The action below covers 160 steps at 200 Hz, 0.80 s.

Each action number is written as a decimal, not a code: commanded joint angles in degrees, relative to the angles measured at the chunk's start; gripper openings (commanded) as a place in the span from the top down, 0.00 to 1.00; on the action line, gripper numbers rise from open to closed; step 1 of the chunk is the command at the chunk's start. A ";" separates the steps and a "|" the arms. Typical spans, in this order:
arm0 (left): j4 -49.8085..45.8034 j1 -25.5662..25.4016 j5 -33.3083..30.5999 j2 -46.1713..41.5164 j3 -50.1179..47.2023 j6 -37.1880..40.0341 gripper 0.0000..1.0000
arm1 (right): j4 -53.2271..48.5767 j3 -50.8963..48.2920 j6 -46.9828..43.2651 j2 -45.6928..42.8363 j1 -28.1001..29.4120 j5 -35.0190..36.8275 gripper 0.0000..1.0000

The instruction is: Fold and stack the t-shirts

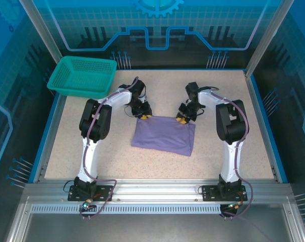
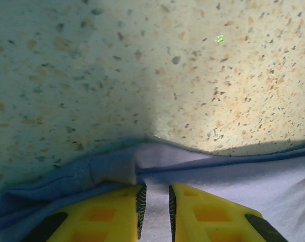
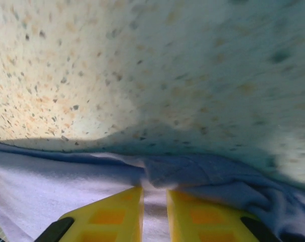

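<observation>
Entry: t-shirt [image 1: 165, 135] is lying flat as a rough rectangle on the table [image 1: 66, 151], well apart from the basket [image 1: 84, 74], on the side of it toward the arm bases and to the right.

Left gripper [image 1: 143, 115] is sitting on the shirt's far edge, at the corner nearest the basket. Wrist view: jaws are standing close together with lavender fabric between them, so it is pinching the hem.

Right gripper [image 1: 182, 119] is doing the same at the far-edge corner farthest from the basket, with a bunched fold of cloth clamped between its jaws.

Judgement: 1 fold is already made, with 2 corners gripped and nothing raised. Next move is calling for both arms straightening the shirt on the table, keeping the far edge where it is, then letting go.
</observation>
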 commanded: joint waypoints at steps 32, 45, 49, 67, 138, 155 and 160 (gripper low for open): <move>-1.79 2.13 -4.70 -2.31 -1.77 -0.62 0.55 | 1.28 -5.98 -1.08 -7.73 -5.63 1.48 0.69; -1.99 2.13 -4.22 -3.84 -0.48 -1.04 0.36 | 3.79 -8.55 -1.82 -13.06 -5.90 2.16 0.57; -1.84 2.17 -4.00 -4.42 -0.15 -1.24 0.32 | 4.17 -9.33 -2.21 -14.76 -5.85 2.64 0.54; -1.53 2.05 -2.65 -6.93 2.05 -1.63 0.18 | 4.38 -13.40 -3.61 -22.38 -5.84 5.68 0.34; 1.97 -0.60 2.27 -21.40 -5.42 -2.09 0.03 | 2.46 -21.08 -16.07 -22.43 3.15 0.61 0.15; 5.18 -1.71 3.73 -25.72 -13.34 -1.48 0.04 | 1.43 -18.50 -17.04 -18.51 5.67 3.96 0.17; 5.91 -1.86 3.59 -26.93 -15.56 -1.45 0.04 | 1.34 -17.66 -17.15 -17.27 6.13 4.36 0.19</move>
